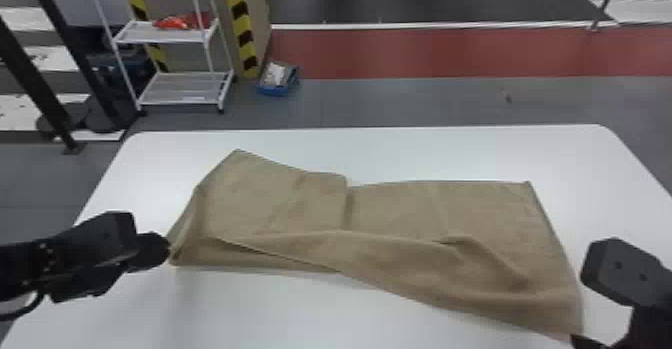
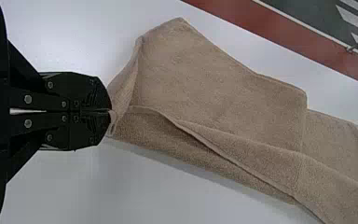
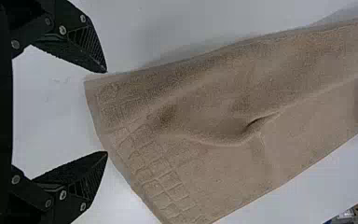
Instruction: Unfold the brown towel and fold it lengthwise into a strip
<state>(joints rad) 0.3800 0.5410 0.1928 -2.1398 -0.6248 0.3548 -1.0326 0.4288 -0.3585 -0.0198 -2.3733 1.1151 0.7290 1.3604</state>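
Observation:
The brown towel (image 1: pixel 390 208) lies lengthwise across the table, its near side folded over and rumpled, with a step in its far edge near the middle. My left gripper (image 1: pixel 162 253) is at the towel's left end; in the left wrist view my left gripper (image 2: pixel 109 112) is shut on a pinched corner of the towel (image 2: pixel 223 93). At the near right end, my right gripper (image 1: pixel 577 305) stands around the towel's corner region. Seen from the right wrist, my right gripper (image 3: pixel 106 112) is open, its fingers spread just off the towel's end edge (image 3: pixel 121 158).
The white table (image 1: pixel 400 148) extends around the towel on all sides. Beyond it on the floor are a white shelf rack (image 1: pixel 182 98) at the left and a small blue bin (image 1: pixel 277 90).

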